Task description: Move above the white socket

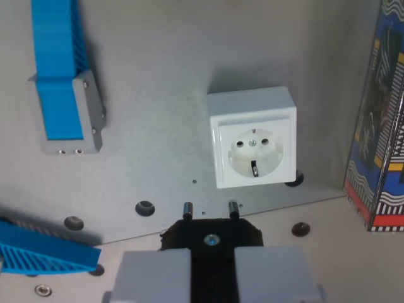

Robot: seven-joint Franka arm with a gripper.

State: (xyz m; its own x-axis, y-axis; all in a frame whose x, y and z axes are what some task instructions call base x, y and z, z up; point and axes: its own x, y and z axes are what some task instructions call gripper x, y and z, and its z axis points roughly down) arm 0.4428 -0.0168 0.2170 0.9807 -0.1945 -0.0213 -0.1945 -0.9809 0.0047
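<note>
Nearest to us, at the bottom edge of the wrist view, sit our two grey gripper fingers, side by side with only a narrow dark gap between them. Clamped in that gap is a black plug, so our jaws stand nearly closed around its body. We see a small screw head on the plug's upper face, and its two metal pins stick out toward the far side, over the grey metal plate.

Beyond the pins, a little to the right, we find the white socket. It is a square box mounted on the plate, with a round recess, two pin holes, a central screw and a dark earthing clip at the near edge of the recess. It lies apart from the plug; the pins stop short of its near edge, and it sits off to the right of our centre line.

At far left we see a blue ribbed part with a grey end block lying on the plate. Another blue ribbed piece juts in at near left. Along the right edge stands a box with a black, white, blue and orange pattern. Several round holes dot the plate's near border.
</note>
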